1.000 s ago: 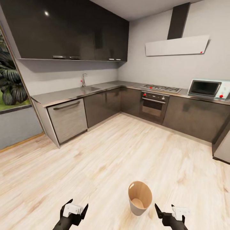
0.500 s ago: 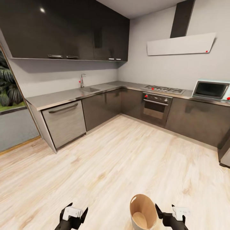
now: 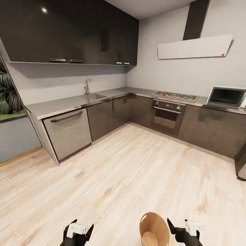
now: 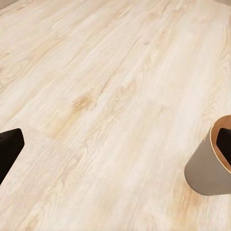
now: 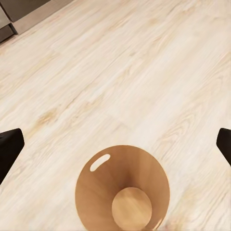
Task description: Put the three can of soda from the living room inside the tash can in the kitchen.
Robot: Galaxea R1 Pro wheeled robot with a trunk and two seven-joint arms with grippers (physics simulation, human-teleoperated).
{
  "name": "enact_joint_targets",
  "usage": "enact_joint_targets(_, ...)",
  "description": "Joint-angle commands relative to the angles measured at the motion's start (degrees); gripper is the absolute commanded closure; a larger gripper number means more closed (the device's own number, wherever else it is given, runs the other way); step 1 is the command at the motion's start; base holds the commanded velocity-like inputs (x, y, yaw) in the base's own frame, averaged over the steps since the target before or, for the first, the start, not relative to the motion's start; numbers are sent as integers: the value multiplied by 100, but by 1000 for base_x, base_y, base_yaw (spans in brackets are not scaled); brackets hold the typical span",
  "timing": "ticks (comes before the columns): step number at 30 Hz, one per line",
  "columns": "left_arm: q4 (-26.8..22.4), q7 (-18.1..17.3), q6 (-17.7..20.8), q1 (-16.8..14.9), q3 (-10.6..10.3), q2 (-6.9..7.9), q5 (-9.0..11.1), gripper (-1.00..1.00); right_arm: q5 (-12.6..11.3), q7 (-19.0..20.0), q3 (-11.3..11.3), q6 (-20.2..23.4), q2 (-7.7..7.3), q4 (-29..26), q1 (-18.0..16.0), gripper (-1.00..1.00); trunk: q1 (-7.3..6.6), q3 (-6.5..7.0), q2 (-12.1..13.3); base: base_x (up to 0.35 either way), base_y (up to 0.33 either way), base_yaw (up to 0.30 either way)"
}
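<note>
Soda cans are not to be seen in the tash can, which stands on the wood floor of the kitchen at the lower edge of the head view, between the two grippers and nearer the right one. Its orange-brown inside is laid open to the right wrist view, where a bare round bottom is shown, so it is judged that no can has been dropped in and that all three are left to be fetched.

Both pincers are held apart and nothing is carried: the left gripper and the right gripper are seen with dark fingers spread.

The head view alone gives the room: counter, sink, oven and microwave. The bin's pale grey outer wall is given by the left wrist view, where the bin is cut off at the edge; something dark inside its rim there is probably the gripper's own fingertip.
</note>
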Motion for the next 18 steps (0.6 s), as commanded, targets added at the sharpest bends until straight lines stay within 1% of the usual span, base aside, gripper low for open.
enact_joint_targets(1, 0, -3, 0, 0, 0, 0, 3, -100, -3, -1, -12, 8, -11, 13, -2, -100, 0, 0, 0, 7, 0, 0)
enact_joint_targets(3, 1, -8, -2, 0, 0, 0, 7, -100, -8, 0, -76, 28, -33, 52, -22, -100, 0, 0, 0, 5, 0, 0)
enact_joint_targets(5, 1, -15, -2, 0, 0, 0, 13, -100, -11, 3, -193, 116, -52, 97, -85, -100, 0, 0, 0, 3, 0, 0)
enact_joint_targets(6, 1, -19, -1, 0, 0, 2, 15, -100, -12, 5, -264, 211, -62, 115, -139, -100, 0, 0, 0, 2, 0, 0)
enact_joint_targets(8, 2, -24, 2, 0, 0, 4, 21, -100, -6, 9, -404, 551, -79, 140, -288, -100, 0, 0, 0, 2, 0, 0)
enact_joint_targets(9, 2, -27, 10, 0, 0, 6, 25, -100, 11, 11, -504, 1043, -101, 156, -487, -100, 0, 0, 0, 0, 0, 0)
enact_joint_targets(10, 2, -30, 20, 0, 0, 7, 31, -100, 28, 11, -566, 1627, -160, 167, -730, -100, 0, 0, 0, 0, 0, 0)
enact_joint_targets(12, 2, -31, 28, 0, 0, 8, 35, -100, 44, 11, -600, 2225, -252, 173, -996, -100, 0, 0, 0, 0, 0, 0)
enact_joint_targets(13, 0, -32, 37, 0, 0, 8, 37, -100, 54, 10, -605, 2851, -378, 184, -1295, -100, 0, 0, 0, 0, 0, 0)
enact_joint_targets(18, 0, -35, 49, 0, 0, 9, 40, -100, 65, -5, -584, 4663, -721, 272, -2266, -100, 0, 0, 0, 0, 0, 0)
